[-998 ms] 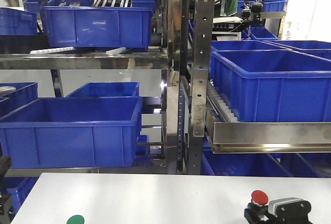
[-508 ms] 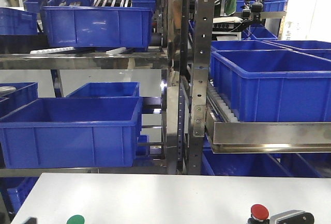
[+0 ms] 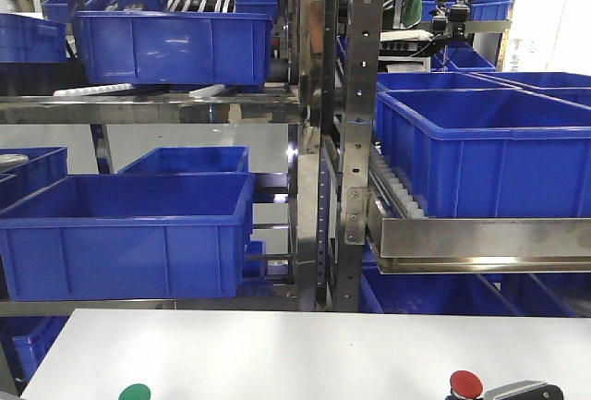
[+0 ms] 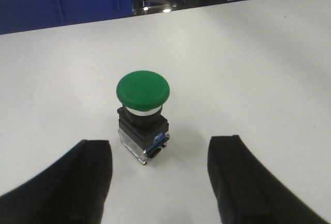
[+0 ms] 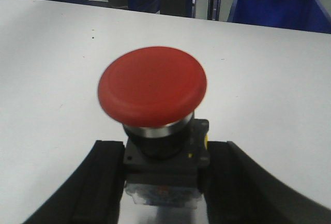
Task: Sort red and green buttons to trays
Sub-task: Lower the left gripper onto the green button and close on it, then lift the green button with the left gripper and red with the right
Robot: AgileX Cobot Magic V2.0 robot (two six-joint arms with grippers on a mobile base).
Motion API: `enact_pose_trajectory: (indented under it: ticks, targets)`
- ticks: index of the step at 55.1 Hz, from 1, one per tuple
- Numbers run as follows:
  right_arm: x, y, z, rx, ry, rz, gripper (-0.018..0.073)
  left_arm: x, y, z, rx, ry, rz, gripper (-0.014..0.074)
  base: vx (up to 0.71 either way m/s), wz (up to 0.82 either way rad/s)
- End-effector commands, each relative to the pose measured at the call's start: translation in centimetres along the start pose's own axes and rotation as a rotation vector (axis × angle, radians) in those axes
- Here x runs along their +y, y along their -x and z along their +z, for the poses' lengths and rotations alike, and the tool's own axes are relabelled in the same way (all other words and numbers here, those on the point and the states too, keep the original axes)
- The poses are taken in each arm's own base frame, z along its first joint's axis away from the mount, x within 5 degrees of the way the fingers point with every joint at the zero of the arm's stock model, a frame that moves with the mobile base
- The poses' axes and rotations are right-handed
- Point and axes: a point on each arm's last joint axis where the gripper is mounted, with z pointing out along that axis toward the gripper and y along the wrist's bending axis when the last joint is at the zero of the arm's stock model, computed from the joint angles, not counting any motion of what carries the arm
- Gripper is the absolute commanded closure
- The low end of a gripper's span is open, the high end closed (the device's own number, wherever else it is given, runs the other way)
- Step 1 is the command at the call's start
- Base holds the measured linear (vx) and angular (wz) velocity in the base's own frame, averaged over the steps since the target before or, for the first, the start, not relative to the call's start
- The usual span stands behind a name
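Backing the white table [image 3: 295, 349]: steel shelving [image 3: 355, 132] on several levels, loaded with deep blue crates [image 3: 129, 234], all well behind the buttons. What the crates hold cannot be told from this angle.

Item one: green button [image 4: 143, 88], upright on the table with its cap up and its black-and-silver base on the surface. In the front view it sits at the near left edge. The left hand [image 4: 160, 142] is spread, its two black fingers [image 4: 88, 177] standing to either side of the button and short of it, touching nothing.

Item two: red button [image 5: 152, 87], at the near right of the front view. The right hand [image 5: 168, 182] is pinching it, one black finger [image 5: 103, 177] pressed against each side of the dark base below the cap. The front view shows only the top of this hand, just beside the button.
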Motion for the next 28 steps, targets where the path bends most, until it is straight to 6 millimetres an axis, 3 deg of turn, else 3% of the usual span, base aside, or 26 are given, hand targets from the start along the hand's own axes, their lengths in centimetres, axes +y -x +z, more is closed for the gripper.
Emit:
enact_pose_trajectory:
  ticks: [1, 18, 28]
  targets:
    - [-0.1, 3.4, -0.5, -0.254, 0.002, -0.029, 0.0573, 0.0, 1.3, 1.0, -0.131, -0.015, 0.026, 0.0073, 0.00, 0.00]
    - [-0.1, 3.4, -0.5, -0.254, 0.002, -0.029, 0.0570, 0.6, 0.3, 3.9, -0.111, -0.021, 0.010, 0.0073, 0.00, 0.00]
    - [-0.1, 3.4, -0.5, -0.254, 0.002, -0.029, 0.0570, 0.9, 0.7, 5.6, -0.125, -0.020, 0.012, 0.0073, 0.00, 0.00]
